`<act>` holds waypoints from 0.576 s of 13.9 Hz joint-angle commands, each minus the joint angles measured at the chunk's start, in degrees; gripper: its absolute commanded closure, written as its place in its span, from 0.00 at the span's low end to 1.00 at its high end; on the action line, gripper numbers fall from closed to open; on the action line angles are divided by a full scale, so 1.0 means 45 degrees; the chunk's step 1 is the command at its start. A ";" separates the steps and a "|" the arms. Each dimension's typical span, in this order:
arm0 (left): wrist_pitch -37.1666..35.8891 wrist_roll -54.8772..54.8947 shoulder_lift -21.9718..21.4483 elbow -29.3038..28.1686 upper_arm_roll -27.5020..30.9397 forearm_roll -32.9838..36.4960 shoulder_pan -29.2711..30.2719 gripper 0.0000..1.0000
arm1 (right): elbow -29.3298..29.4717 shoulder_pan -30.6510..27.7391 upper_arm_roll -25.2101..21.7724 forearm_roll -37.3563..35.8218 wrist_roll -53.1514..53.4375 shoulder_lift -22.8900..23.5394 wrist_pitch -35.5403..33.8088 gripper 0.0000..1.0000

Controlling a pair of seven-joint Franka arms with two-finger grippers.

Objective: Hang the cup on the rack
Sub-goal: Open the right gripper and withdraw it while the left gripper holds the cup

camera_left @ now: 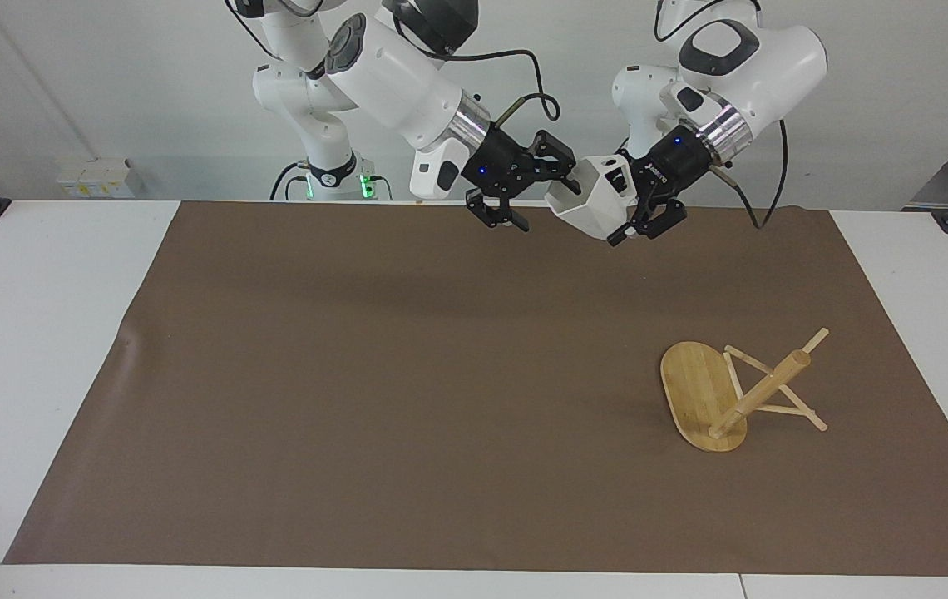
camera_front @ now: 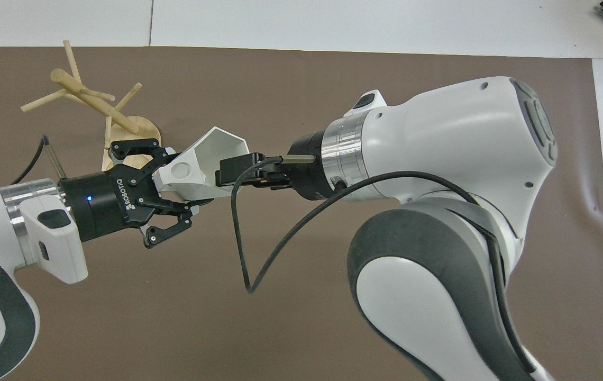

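We judge this to be the end of a hand-over in mid-air. The left claw [camera_left: 625,218] grips the cup [camera_left: 592,204] by its handle end, fingertips pinched on it, near the top centre of the facing view. The right claw [camera_left: 524,190], just beside the cup's mouth, stands with its jaws spread wide and holds nothing.

In the overhead view the cup [camera_front: 203,166] sits left of centre, between the two claws, over the brown mat [camera_front: 301,84] that covers the worktop [camera_left: 33,333].

The cup is white, matte and faceted, with an angular rim; it is tipped on its side, its mouth toward the right claw. A round hole shows in the flat tab by the left claw's fingers.

The rack [camera_left: 736,391] stands upright in the lower right of the facing view, its oval base flat and post rising, pegs clear of the mat. So the next move, as we see it, calls for the free right claw to draw back before the cup's hole can go on a peg.
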 commanded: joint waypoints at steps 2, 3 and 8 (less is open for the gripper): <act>0.1770 -0.0042 -0.0305 -0.0762 -0.0015 -0.0267 -0.0233 1.00 | 0.0171 -0.0123 -0.0887 0.0157 0.0322 -0.0522 -0.1429 0.00; 0.2007 -0.0081 -0.0305 -0.0840 -0.0034 -0.0267 -0.0233 1.00 | 0.0190 -0.0142 -0.1257 0.0177 0.0322 -0.0659 -0.1916 0.00; 0.4076 -0.0764 0.0181 -0.1505 -0.0034 -0.0267 -0.0194 1.00 | 0.0153 -0.0123 -0.3855 0.0531 0.0185 -0.1771 -0.4457 0.00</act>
